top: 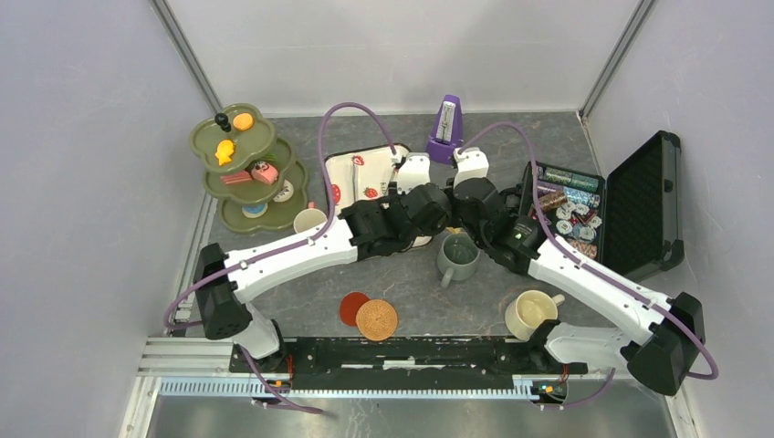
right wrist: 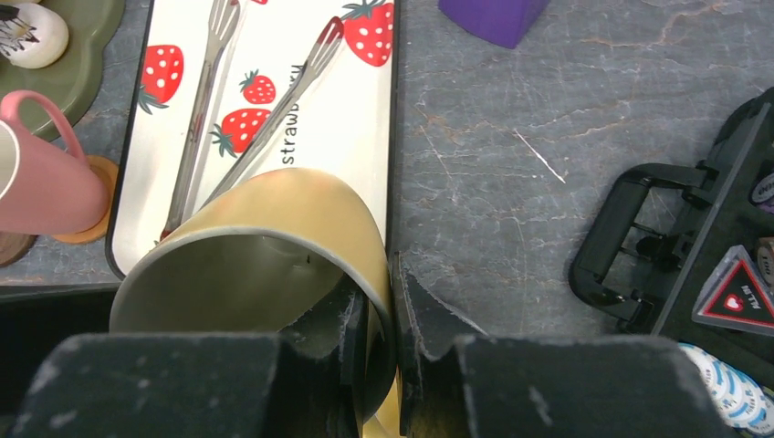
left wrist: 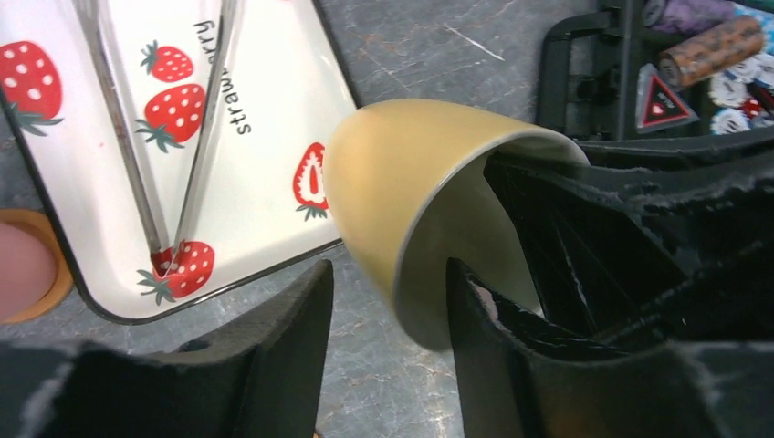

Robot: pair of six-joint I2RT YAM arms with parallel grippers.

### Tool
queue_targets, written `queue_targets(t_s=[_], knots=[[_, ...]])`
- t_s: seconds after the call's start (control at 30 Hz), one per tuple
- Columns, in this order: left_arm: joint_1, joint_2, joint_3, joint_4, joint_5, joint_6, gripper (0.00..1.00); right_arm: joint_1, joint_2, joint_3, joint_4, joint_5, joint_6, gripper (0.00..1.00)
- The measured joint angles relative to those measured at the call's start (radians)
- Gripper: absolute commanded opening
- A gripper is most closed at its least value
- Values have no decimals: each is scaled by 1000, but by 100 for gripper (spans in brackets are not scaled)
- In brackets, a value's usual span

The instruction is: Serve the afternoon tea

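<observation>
Near the middle of the grey marbled worktop (top: 415, 301), just off the right edge of the white strawberry-printed tray (left wrist: 265, 119), the glossy yellow ceramic mug (right wrist: 274, 219) is tipped well over, its mouth turned toward the right wrist. The right arm's fingers (right wrist: 381, 297) are clenched on its wall, one inside the rim and one outside. The left arm's fingers (left wrist: 388, 292) stand apart and straddle the lower rim of the same mug. One reaches into the mouth; the other is outside, with bare worktop showing between it and the wall.

Two metal forks (right wrist: 196, 128) lie on the tray. A grey-green mug (top: 456, 257) sits just nearer than the two wrists, and a cream mug (top: 531, 313) stands toward the near right corner. The pink mug (right wrist: 46, 187) rests on an orange coaster (right wrist: 91, 224) beside the tray's left edge, close to the olive-green tiered scalloped stand (top: 205, 137), which carries small toy pastries (top: 224, 151). A red round coaster (top: 350, 306) and a woven brown coaster (top: 377, 319) touch close to the near edge.
</observation>
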Motion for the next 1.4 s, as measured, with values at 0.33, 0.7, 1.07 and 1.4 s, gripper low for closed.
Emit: queue_targets(t_s=[0.33, 0.7, 1.07, 1.4], knots=[[-9, 42, 17, -47, -161, -112, 8, 31, 17, 4, 43, 0, 12, 10], [-5, 23, -27, -114, -195, -137, 2, 40, -48, -10, 150, -100, -60, 86], [28, -274, -50, -396, -148, -110, 2, 40, -256, 7, 178, -120, -295, 98], [525, -535, -137, -604, -10, -63, 2, 40, -323, -63, 202, -66, -310, 98]])
